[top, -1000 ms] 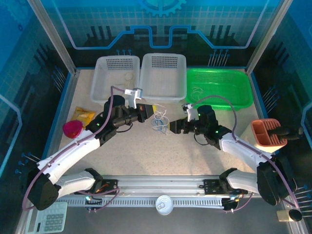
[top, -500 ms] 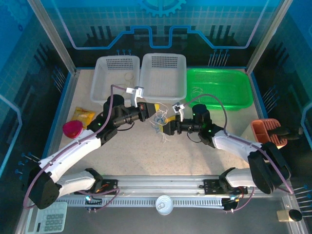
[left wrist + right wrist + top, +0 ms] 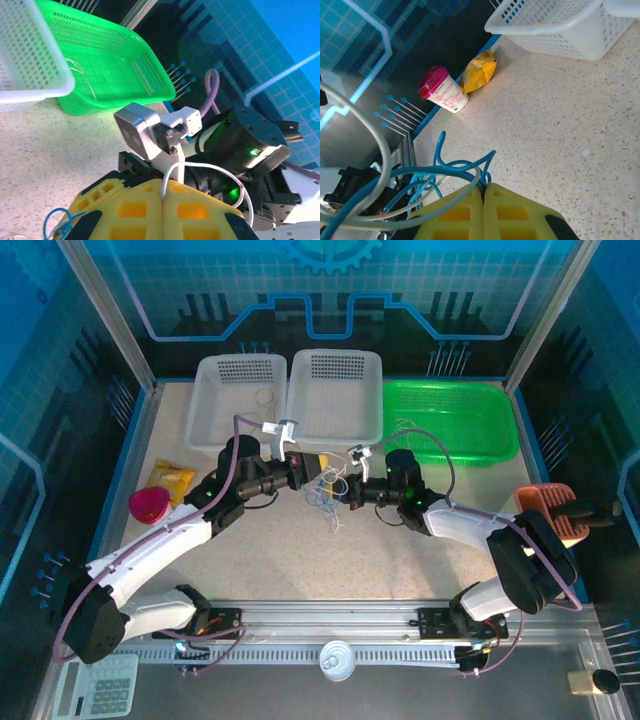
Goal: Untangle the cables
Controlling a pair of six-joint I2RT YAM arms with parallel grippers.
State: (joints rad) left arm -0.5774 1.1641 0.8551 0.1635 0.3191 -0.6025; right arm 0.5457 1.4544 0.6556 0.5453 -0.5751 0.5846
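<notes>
The cables (image 3: 326,496) form a small blue and white tangle hanging between the two grippers at the table's middle. My left gripper (image 3: 320,470) is shut on a white cable (image 3: 200,170) that loops up out of its yellow fingertips (image 3: 145,200); a blue loop (image 3: 60,222) shows at the lower left. From the right, my right gripper (image 3: 347,492) meets the tangle, shut on blue cable strands (image 3: 445,167) pinched between its yellow pads (image 3: 515,210). A white strand (image 3: 380,150) curves across them.
Two white baskets (image 3: 235,390) (image 3: 335,430) and a green basket (image 3: 490,445) line the back. A pink cup (image 3: 148,505) and yellow packet (image 3: 172,476) lie left. An orange holder (image 3: 545,512) stands right. The right arm's camera block (image 3: 150,132) sits just beyond the left fingers.
My right gripper has moved left and back, closing on the left gripper. The tangle now sits tightly between the two grippers. The left gripper stayed in place.
</notes>
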